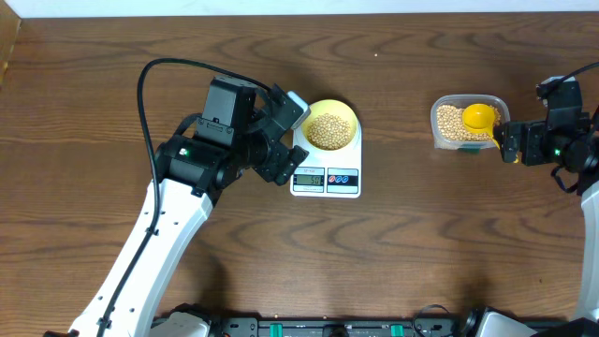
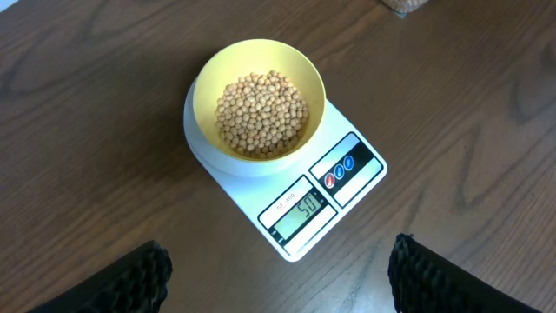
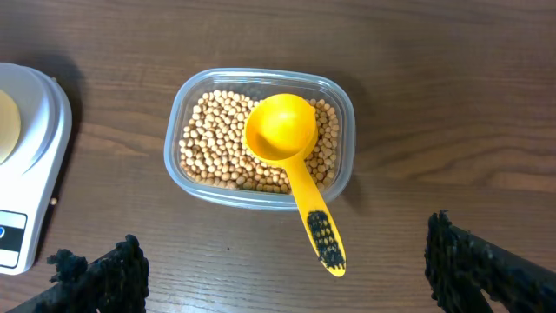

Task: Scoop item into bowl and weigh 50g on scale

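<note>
Just left of the scale (image 2: 252, 202), the left gripper (image 1: 288, 139) stands spread and empty. On the scale sits the bowl (image 2: 304, 74) of beans (image 2: 261, 115). The display (image 2: 304, 211) seems to read fifty, so weighing looks done. Well right of the scale, the scoop (image 3: 280, 129) lies in the tub (image 3: 178, 165), beside the spread, empty right gripper (image 1: 506, 143).

We count one scale (image 2: 193, 130), carrying one display (image 2: 300, 213) and three round buttons (image 2: 331, 179). We count one pale yellow bowl (image 2: 208, 87), one clear tub (image 3: 261, 78) and one yellow scoop (image 3: 280, 130). The beans (image 2: 261, 113) lie in two heaps — one in the bowl, one in the tub — and each heap holds far too many for us to count singly. Of grippers we count two: the left gripper (image 2: 278, 287) and the right gripper (image 3: 291, 278). Under everything we see one table (image 1: 94, 56).
</note>
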Motion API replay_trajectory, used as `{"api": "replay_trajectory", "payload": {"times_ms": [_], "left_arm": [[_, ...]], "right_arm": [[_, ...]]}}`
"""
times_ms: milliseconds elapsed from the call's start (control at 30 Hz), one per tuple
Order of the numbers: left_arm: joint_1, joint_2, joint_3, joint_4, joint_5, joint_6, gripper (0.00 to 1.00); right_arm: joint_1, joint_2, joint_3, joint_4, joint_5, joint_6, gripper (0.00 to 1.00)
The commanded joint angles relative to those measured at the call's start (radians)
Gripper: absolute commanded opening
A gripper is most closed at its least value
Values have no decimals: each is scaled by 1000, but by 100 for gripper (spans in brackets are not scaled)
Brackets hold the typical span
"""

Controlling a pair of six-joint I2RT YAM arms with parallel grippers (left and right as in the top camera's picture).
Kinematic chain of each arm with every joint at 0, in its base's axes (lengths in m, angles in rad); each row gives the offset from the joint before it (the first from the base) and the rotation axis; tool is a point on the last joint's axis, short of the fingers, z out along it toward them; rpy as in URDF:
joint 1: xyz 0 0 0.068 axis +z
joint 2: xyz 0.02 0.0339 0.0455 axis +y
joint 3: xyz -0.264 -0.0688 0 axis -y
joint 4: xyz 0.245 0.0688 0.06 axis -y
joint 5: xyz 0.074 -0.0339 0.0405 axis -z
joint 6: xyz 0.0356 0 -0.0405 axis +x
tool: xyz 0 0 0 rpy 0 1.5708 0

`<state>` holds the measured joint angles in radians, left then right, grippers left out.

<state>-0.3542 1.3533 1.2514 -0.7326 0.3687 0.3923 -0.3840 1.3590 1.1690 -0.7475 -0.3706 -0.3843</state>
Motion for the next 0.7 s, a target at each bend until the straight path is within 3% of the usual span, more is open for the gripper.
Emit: {"api": "replay_trajectory", "payload": {"times_ms": [0,667], "left_arm": [[5,-3,-7,-3,13,-9,82],[5,-18,-7,-55,12,-9,82]], "right_arm": [[6,-4,1,-5,-13,-13,99],[6,-4,1,-5,-13,-13,99]]}}
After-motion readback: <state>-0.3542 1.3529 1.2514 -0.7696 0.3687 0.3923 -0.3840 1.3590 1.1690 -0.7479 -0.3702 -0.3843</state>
